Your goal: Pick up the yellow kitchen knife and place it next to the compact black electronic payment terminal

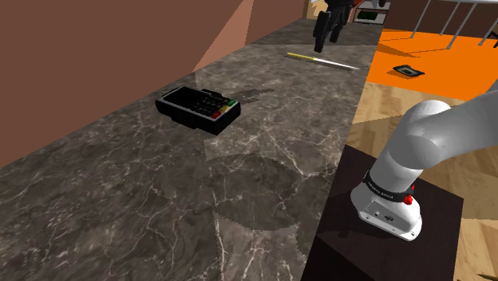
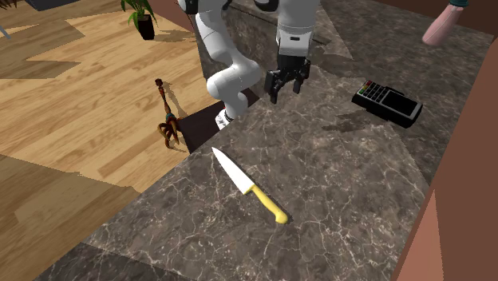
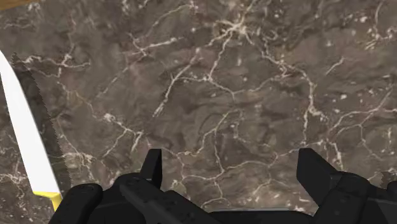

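spread end effector (image 2: 286, 92) hovers over counter (image 2: 351, 191), well apart from knife (image 2: 249, 187).

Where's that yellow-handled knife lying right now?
The yellow-handled, white-bladed kitchen knife lies flat on the dark marble counter, low in the second exterior view, near its edge, well apart from the black payment terminal at upper right.

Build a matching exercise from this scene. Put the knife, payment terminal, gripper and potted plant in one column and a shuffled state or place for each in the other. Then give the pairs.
1. knife
2. payment terminal
3. gripper
4. potted plant

A. standing on the wooden floor
B. open, holding nothing, above the counter
C. lying flat on the counter, white blade, yellow handle
D. black, with coloured keys, resting on the counter

Pairs: 1-C, 2-D, 3-B, 4-A
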{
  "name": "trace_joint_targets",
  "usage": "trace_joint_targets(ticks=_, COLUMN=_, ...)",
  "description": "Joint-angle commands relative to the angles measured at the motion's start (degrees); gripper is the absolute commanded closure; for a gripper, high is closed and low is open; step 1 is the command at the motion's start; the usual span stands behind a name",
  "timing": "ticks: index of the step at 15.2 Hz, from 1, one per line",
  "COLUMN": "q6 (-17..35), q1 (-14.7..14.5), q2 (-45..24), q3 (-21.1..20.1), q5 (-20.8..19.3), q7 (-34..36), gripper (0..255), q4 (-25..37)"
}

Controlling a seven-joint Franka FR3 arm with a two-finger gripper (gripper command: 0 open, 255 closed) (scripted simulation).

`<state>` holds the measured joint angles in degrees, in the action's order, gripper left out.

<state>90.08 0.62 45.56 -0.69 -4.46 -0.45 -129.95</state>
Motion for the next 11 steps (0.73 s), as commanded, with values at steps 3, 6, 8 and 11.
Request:
trace_joint_targets(ticks=3, q6=1.3, q1=0.1, q2=-2.2, q3=3.0, q5=-1.2, q7=-4.1, gripper=0, q4=0.6)
trace_joint_targets(ticks=6, q6=3.1, q1=0.0, q2=-6.2, q3=7.4, q5=-2.6, q7=-10.1, gripper=0, q4=2.3)
trace_joint_targets(ticks=8, q6=4.3, q1=-0.1, q2=-9.3, q3=10.2, q5=-3.2, q7=-14.2, gripper=0, q4=3.9)
trace_joint_targets(ticks=11, q6=5.8, q1=-0.4, q2=-14.5, q3=14.3, q5=-3.5, q7=-20.3, gripper=0, q4=6.9)
